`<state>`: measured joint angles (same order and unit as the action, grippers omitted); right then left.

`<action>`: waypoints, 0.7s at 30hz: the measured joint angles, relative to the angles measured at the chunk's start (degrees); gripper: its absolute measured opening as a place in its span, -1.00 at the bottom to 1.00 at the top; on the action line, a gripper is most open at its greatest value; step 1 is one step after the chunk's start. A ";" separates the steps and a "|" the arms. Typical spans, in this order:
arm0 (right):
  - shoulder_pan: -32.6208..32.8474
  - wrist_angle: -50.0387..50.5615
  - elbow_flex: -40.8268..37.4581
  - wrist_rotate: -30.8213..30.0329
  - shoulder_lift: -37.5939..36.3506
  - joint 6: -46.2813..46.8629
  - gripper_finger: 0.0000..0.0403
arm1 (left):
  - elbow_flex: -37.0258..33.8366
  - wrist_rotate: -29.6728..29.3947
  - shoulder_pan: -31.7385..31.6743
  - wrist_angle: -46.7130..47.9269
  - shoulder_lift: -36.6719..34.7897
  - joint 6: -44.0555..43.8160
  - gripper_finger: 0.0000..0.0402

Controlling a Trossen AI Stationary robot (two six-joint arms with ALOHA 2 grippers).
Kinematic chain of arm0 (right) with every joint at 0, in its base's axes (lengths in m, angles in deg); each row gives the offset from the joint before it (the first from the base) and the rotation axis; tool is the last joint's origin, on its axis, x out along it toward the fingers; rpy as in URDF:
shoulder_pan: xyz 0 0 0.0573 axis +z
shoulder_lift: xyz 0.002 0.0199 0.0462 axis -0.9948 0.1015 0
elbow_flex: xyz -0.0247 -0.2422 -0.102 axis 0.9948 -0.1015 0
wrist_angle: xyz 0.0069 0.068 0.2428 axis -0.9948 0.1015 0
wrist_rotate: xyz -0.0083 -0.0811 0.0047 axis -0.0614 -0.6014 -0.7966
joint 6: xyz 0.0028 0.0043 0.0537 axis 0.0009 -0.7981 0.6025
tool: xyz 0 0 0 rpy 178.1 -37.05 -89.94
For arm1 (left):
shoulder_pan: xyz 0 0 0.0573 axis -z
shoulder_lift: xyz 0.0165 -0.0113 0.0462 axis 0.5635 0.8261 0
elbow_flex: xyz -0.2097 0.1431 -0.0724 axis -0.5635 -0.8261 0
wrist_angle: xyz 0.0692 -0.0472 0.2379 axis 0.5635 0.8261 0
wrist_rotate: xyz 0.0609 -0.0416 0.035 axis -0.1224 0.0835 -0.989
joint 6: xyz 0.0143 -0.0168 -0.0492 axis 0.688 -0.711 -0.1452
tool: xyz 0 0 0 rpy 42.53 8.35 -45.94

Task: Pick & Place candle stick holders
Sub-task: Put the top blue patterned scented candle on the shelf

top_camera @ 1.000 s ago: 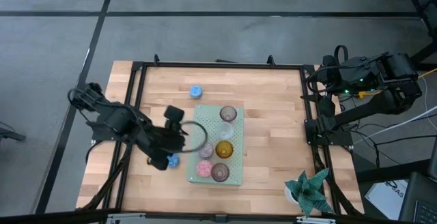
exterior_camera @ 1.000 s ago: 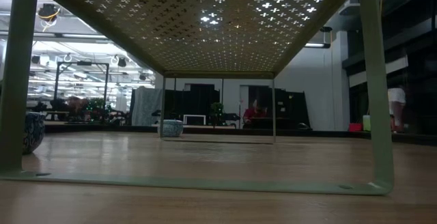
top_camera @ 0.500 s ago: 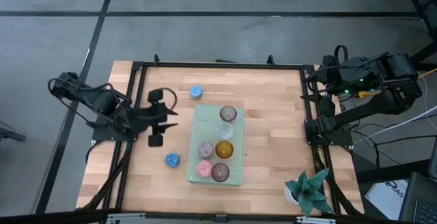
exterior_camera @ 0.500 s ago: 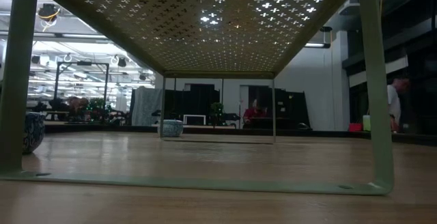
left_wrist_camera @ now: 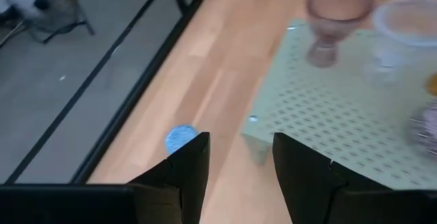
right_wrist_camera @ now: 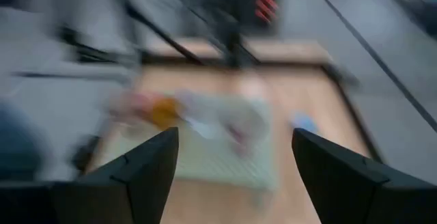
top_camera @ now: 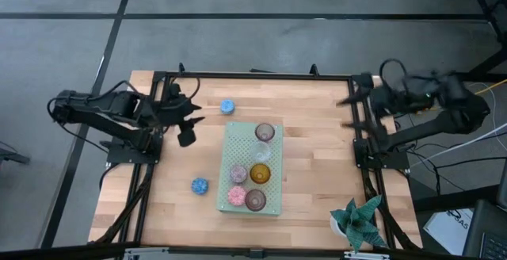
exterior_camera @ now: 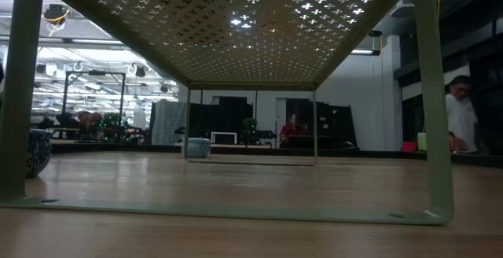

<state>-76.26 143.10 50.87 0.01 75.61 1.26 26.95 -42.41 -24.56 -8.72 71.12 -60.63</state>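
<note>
Six candle stick holders stand on the pale green board [top_camera: 238,145]: mauve [top_camera: 264,132], clear [top_camera: 262,151], amber [top_camera: 261,173], a dull mauve one [top_camera: 238,173], pink [top_camera: 237,194] and brownish [top_camera: 255,200]. Two blue holders stand on the wood table, one near the far edge [top_camera: 227,106] and one left of the board [top_camera: 199,185]. My left gripper [top_camera: 188,135] is open and empty, above the table left of the board's far corner; its wrist view [left_wrist_camera: 240,162] shows the far blue holder [left_wrist_camera: 179,139]. My right gripper [top_camera: 349,112] is open, empty and blurred at the table's far right [right_wrist_camera: 235,169].
A green paper-like plant in a white pot [top_camera: 358,222] stands at the near right corner. A black frame [top_camera: 253,75] rims the table. The low view looks under the board [exterior_camera: 236,22]; a person [exterior_camera: 462,120] stands in the room behind.
My left gripper has drawn back from beside the near blue holder, going toward the table's left and far edges. That holder stays on the table. My right arm, still before, has begun swinging in over the table's right edge and shows blurred.
</note>
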 joint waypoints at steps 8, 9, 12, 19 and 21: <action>-0.26 -34.09 -31.52 5.58 -18.37 1.39 0.43 | -0.02 2.79 -7.79 0.03 1.31 7.02 -0.22; -0.25 -37.36 -34.53 5.67 -20.12 1.33 0.43 | 0.00 3.38 -8.99 0.03 1.31 8.30 -0.22; -0.21 -42.94 -42.32 6.04 -24.51 1.12 0.43 | -0.01 4.75 -12.67 0.04 1.31 10.48 -0.22; -0.26 -55.42 -59.86 5.93 -32.97 -2.80 0.43 | 0.00 12.25 -21.87 0.05 1.31 15.61 -0.22; -0.26 -60.45 -64.99 5.60 -34.79 -5.17 0.43 | -0.01 13.82 -24.11 0.05 1.31 16.49 -0.22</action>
<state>-76.52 82.66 -14.12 5.60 40.82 -3.91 26.94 -28.59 -48.67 -8.66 72.43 -44.13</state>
